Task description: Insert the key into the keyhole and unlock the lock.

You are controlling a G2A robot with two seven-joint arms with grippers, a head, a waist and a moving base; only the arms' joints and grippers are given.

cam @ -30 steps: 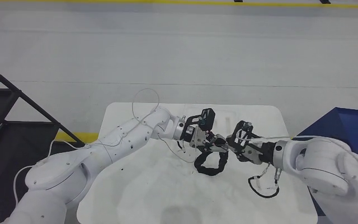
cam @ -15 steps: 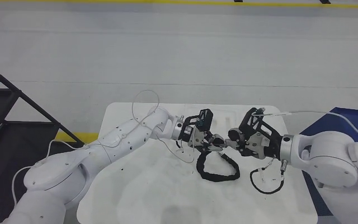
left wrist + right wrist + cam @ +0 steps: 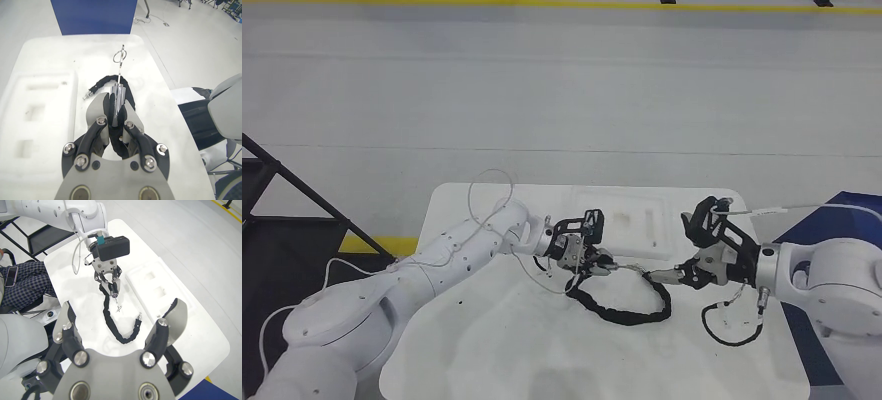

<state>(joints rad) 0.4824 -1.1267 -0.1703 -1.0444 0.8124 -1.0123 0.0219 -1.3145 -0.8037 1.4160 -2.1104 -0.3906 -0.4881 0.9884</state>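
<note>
The left gripper (image 3: 115, 102) is clamped tight, facing the right gripper (image 3: 122, 304), which gapes wide nearby.

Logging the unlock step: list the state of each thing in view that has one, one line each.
left gripper, shut on the lock cylinder
lock cylinder, gripped, key in its keyhole
key, inserted, held by neither gripper
cable, lying curved on the table
cable's free end, out of the cylinder, on the table
right gripper, open and empty
</note>
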